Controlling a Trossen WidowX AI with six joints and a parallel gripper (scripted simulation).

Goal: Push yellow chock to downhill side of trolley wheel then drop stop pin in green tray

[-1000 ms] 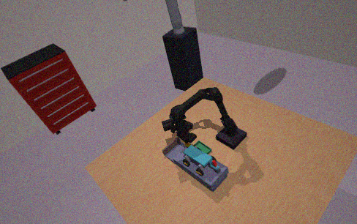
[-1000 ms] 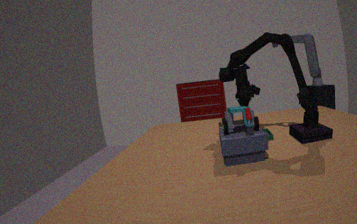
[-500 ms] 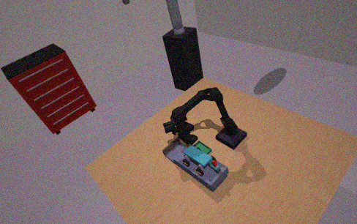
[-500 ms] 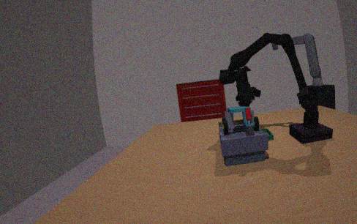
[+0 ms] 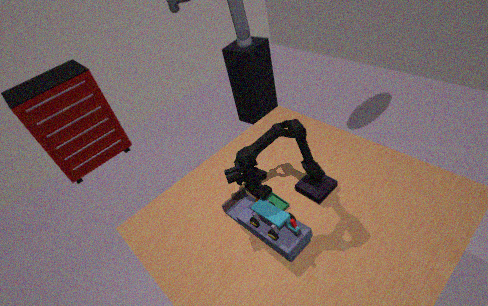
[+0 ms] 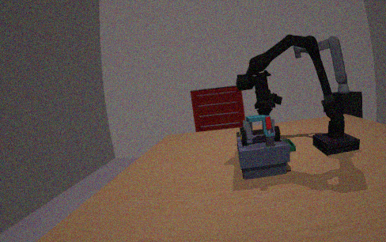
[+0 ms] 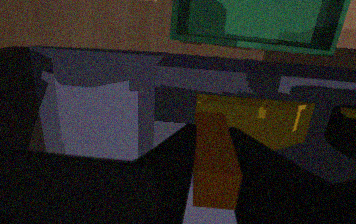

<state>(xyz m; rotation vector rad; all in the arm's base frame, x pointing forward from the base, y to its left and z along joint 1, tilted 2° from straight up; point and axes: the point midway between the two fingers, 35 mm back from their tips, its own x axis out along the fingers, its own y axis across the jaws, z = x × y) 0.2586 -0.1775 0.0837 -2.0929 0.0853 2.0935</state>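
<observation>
My gripper [image 7: 210, 135] is shut on the orange handle [image 7: 216, 165] of the yellow chock [image 7: 255, 120], over the ramp's downhill part; the chock's rubber base is not distinguishable. In the wrist view a dark wheel [image 7: 338, 129] is just right of the chock, with a small gap visible; contact cannot be confirmed. The turquoise trolley [image 5: 270, 212] [image 6: 257, 118] stands on the grey ramp [image 5: 297, 248] [image 6: 263, 158]. The red-headed stop pin [image 5: 293, 223] [image 6: 268, 122] is in place at its uphill end. The green tray [image 5: 280, 201] [image 6: 292, 145] [image 7: 270, 20] lies beside the ramp.
The arm's dark base [image 5: 316, 187] [image 6: 336, 143] stands on the wooden table beyond the tray. The arm arches over to the ramp's low end. Away from the table are a red drawer cabinet [image 5: 75, 125] [image 6: 219, 108] and a black pedestal [image 5: 251, 80] with a grey arm.
</observation>
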